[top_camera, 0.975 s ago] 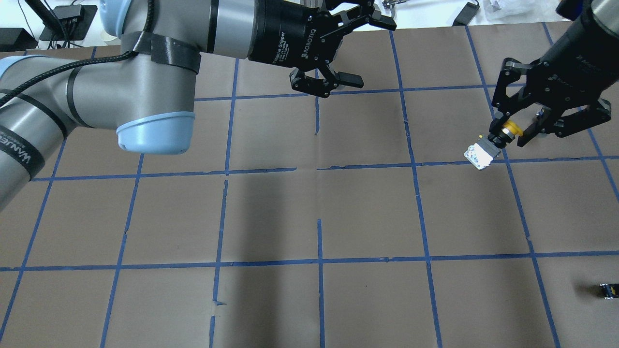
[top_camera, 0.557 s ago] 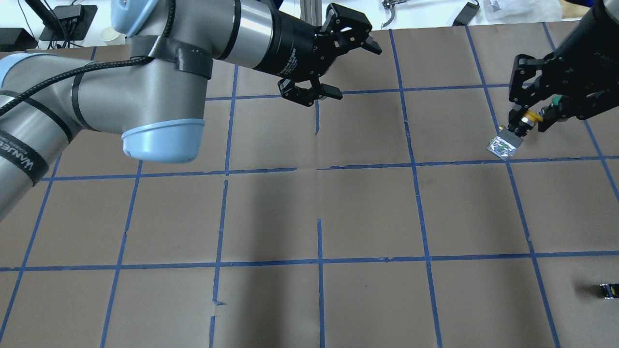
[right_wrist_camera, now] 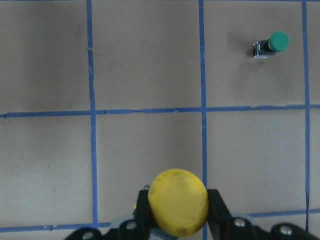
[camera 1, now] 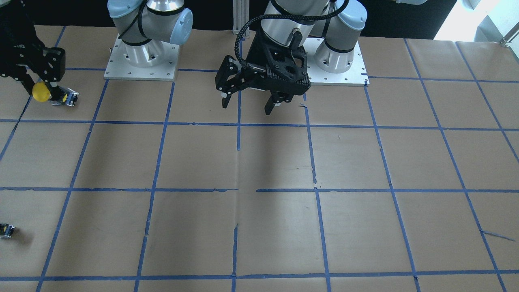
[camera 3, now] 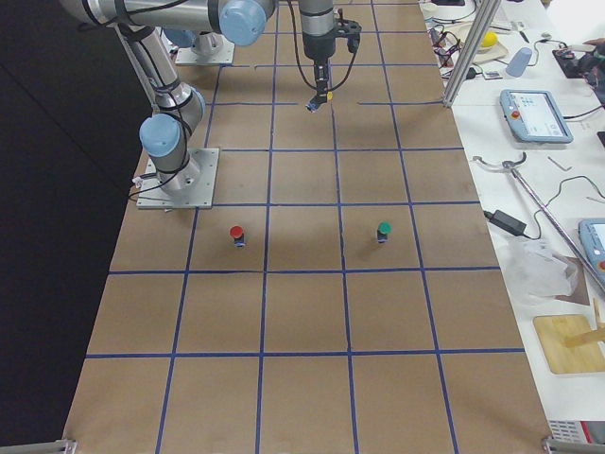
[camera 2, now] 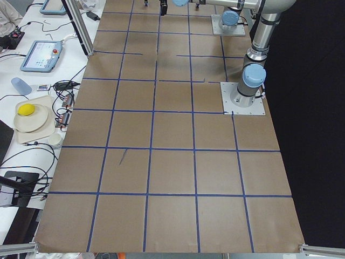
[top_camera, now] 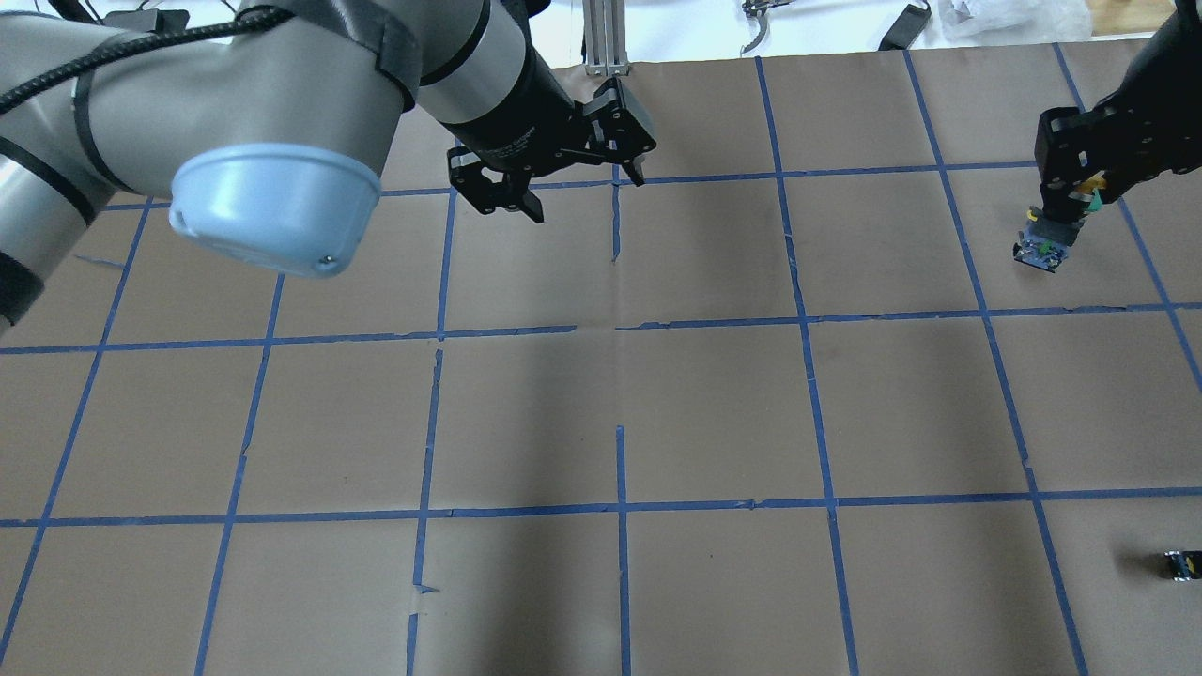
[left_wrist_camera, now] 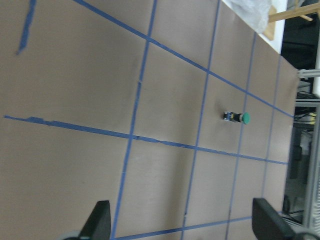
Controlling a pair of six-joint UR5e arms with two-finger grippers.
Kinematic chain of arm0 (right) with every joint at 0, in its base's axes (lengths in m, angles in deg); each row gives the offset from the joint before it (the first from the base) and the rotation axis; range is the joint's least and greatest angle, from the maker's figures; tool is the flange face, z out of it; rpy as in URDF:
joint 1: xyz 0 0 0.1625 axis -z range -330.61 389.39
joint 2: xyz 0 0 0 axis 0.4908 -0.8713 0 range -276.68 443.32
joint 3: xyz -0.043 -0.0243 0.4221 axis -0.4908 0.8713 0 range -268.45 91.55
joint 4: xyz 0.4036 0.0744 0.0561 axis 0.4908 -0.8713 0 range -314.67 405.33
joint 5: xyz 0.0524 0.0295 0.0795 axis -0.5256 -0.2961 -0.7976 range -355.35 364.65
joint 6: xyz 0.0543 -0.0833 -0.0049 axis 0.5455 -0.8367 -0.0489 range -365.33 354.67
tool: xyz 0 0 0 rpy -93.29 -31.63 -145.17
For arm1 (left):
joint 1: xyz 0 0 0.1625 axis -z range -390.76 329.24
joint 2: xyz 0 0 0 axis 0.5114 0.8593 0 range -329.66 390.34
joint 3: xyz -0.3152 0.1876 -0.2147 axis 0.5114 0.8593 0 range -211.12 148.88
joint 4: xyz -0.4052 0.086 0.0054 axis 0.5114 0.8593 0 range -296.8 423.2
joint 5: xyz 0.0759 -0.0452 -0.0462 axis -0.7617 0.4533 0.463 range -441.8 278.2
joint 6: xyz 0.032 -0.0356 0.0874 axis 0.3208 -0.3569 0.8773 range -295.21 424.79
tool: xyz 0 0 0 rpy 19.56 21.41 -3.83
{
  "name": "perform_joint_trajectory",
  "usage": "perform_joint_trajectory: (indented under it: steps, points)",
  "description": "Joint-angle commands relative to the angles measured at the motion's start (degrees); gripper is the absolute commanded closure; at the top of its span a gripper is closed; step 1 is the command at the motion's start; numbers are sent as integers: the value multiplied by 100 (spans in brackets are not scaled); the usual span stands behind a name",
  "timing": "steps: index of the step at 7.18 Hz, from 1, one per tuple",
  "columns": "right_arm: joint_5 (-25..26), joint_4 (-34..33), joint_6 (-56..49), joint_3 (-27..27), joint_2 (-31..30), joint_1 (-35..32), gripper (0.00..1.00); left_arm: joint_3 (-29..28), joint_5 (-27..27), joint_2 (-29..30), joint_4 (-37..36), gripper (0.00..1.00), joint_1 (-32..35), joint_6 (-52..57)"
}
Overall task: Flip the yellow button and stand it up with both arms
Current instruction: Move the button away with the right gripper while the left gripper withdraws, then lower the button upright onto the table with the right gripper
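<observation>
The yellow button (camera 1: 40, 92) has a round yellow cap and a boxy body with blue and silver parts (top_camera: 1038, 252). My right gripper (camera 1: 39, 86) is shut on its cap at the table's right side, also in the overhead view (top_camera: 1066, 208). The body sticks out below the fingers, tilted and high above the paper. In the right wrist view the cap (right_wrist_camera: 178, 199) sits between the two fingers (right_wrist_camera: 216, 209). My left gripper (top_camera: 584, 192) is open and empty and points down near the table's middle (camera 1: 247, 104); it also shows in the left wrist view (left_wrist_camera: 182, 227).
A green-capped button (right_wrist_camera: 272, 44) stands upright on the paper, also seen in the left wrist view (left_wrist_camera: 237, 117). A red-capped button (camera 3: 236, 233) stands near it. Its small dark body shows at the right edge of the overhead view. Blue tape lines grid the brown paper (top_camera: 620, 413).
My right gripper has carried the button toward the right and top of the overhead view and turned it so the body points down. My left arm has swung left; its open gripper now points down.
</observation>
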Motion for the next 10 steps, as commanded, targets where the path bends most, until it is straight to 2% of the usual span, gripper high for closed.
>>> perform_joint_trajectory:
  steps: [1, 2, 3, 4, 5, 6, 8, 10]
  points:
    - [22, -1504, -1020, -914, -6, 468, 93, -240, -699, -111, 720, 0, -117, 905]
    - [13, -1875, -1399, -1230, -6, 688, 93, -144, -963, -182, 704, 0, -292, 1248]
    - [-74, -2419, -1864, -1582, -6, 986, 94, -108, -1009, -182, 704, 0, -789, 1504]
    - [-101, -3094, -2356, -2020, -6, 1337, 94, -47, -983, -200, 730, 0, -1186, 1585]
    - [-258, -3875, -3065, -2477, 2, 1637, 94, 76, -1027, -348, 739, 0, -1521, 2125]
    - [-407, -4579, -3316, -2917, 11, 2040, 94, 321, -984, -550, 704, 0, -1733, 2331]
    - [-733, -4972, -3521, -3114, 46, 2298, 94, 655, -1000, -797, 660, 0, -1928, 2350]
    - [-743, -5418, -3468, -3123, 387, 2368, 95, 858, -1001, -1060, 607, 0, -1876, 2316]
